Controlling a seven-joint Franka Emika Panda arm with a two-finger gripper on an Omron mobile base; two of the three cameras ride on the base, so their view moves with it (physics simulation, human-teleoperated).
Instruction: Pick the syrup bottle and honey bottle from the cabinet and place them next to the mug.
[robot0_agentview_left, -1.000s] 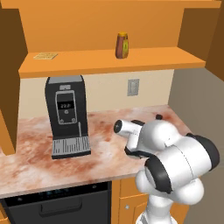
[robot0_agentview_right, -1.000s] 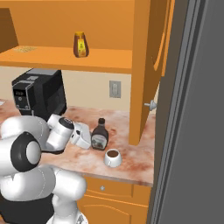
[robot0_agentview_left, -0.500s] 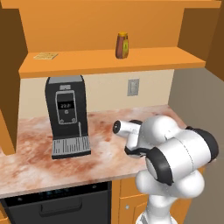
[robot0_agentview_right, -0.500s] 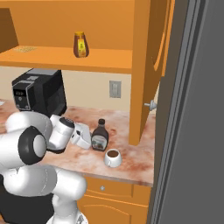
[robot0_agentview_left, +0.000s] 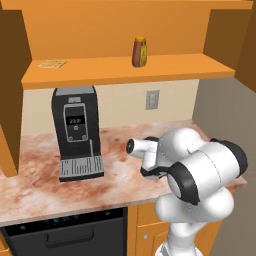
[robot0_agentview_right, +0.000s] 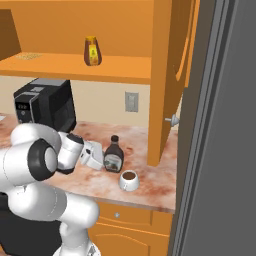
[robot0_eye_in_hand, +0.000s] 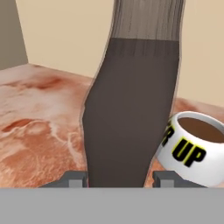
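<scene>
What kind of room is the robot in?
It looks like a kitchen. A coffee machine stands on a marble-patterned counter, a wooden cabinet hangs above it with a honey bottle on its shelf, and a mug of dark drink sits nearby.

Black coffee machine (robot0_agentview_left: 76, 131) upright on marbled worktop (robot0_agentview_left: 35, 185), against the wall. Wall outlet (robot0_agentview_left: 152, 99) to its right. Dark dishwasher front (robot0_agentview_left: 65, 236) below.

1. Syrup bottle (robot0_agentview_right: 114, 156): dark brown body, black cap, white label.
2. Honey bottle (robot0_agentview_right: 91, 51): amber-orange, yellowish cap, yellow label.
3. Mug (robot0_agentview_right: 129, 180): white, dark brown liquid, black-and-yellow lettering.
4. Cabinet (robot0_agentview_left: 125, 70): orange shelf, darker brown sides.
5. Counter (robot0_agentview_left: 40, 187): mottled red-and-cream marble pattern.
6. Coffee machine (robot0_agentview_left: 76, 131): black with grey panels.
</scene>
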